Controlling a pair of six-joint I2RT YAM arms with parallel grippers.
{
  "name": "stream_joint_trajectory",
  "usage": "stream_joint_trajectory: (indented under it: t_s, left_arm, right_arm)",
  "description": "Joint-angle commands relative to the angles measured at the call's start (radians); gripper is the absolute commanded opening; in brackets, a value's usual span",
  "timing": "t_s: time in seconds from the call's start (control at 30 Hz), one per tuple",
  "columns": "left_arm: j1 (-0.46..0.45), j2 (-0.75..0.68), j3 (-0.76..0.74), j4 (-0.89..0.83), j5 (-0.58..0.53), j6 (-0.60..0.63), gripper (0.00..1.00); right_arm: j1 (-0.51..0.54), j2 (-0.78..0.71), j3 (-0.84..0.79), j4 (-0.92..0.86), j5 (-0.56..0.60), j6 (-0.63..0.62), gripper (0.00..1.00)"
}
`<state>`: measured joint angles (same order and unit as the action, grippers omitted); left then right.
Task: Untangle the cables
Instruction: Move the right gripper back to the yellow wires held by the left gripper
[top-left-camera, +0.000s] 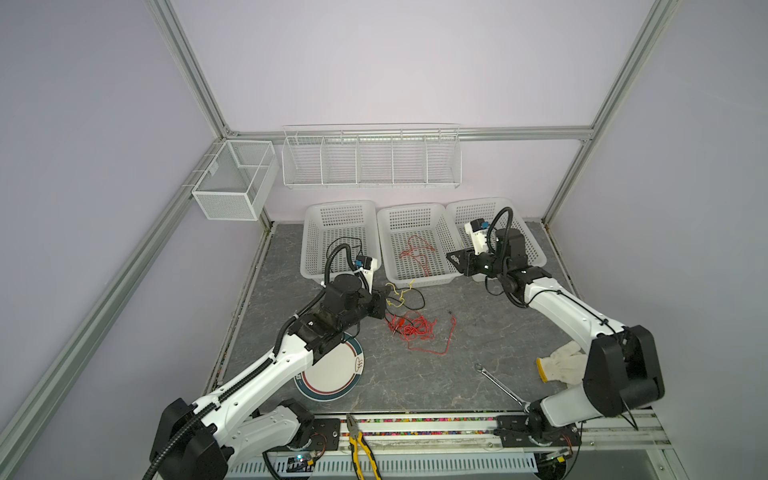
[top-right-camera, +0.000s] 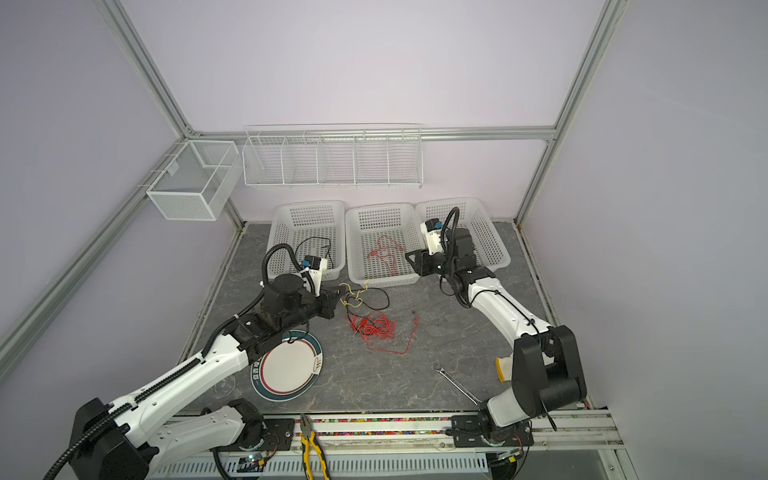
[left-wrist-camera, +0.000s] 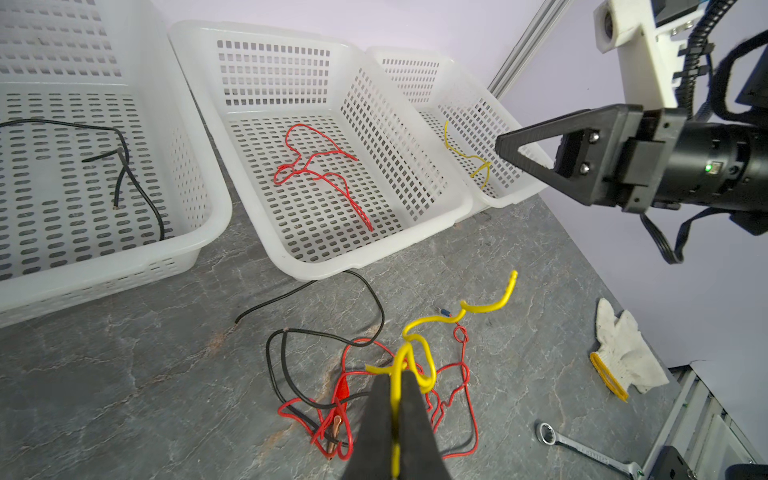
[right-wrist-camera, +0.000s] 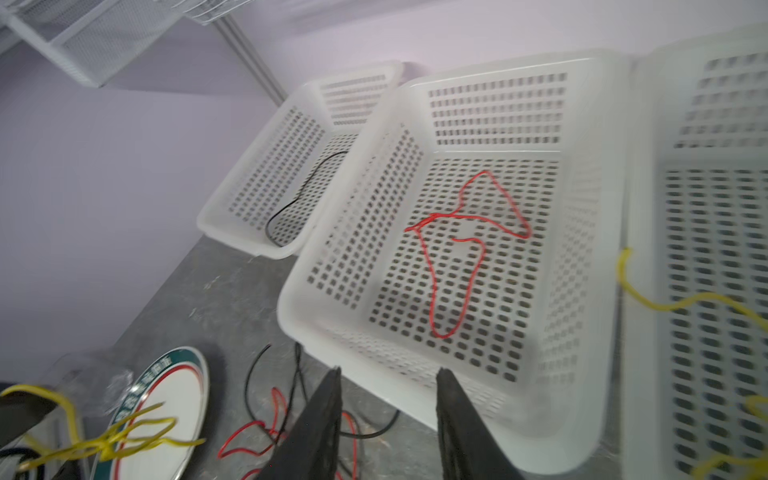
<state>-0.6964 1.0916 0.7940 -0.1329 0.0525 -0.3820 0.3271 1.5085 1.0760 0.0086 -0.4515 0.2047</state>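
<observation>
1. The left gripper (left-wrist-camera: 395, 382) was clenched on a yellow cable (left-wrist-camera: 428, 320) and held it above the table (top-left-camera: 478, 332). I judge this was to draw it out of the tangle.
2. The other cables (top-left-camera: 415, 328), red and black, lay knotted just under and beside that gripper.
3. The right gripper (right-wrist-camera: 388, 415) was released, with nothing between its jaws. It was just beside the middle basket (right-wrist-camera: 286, 307), well apart from the tangle.
4. The white baskets (top-left-camera: 340, 206) each held one colour, so freed cables were probably sorted there.
</observation>
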Motion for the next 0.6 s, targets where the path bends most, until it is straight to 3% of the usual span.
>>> stream_joint_trajectory:
  t_s: [0.0,0.3,0.57]
  left_arm:
    - [-0.005,0.022,0.053,0.014,-0.013,-0.005,0.0]
    - [-0.005,0.084,0.114,-0.011,-0.112,-0.036,0.0]
    - [-0.005,0.141,0.156,-0.007,-0.04,-0.053,0.0]
  right_arm:
    - [0.042,-0.038,-0.011,-0.014,-0.146,-0.064,0.44]
    - [0.11,-0.071,-0.016,-0.104,-0.143,-0.157,0.48]
    - [0.219,-0.036,-0.001,-0.074,-0.111,-0.177,0.59]
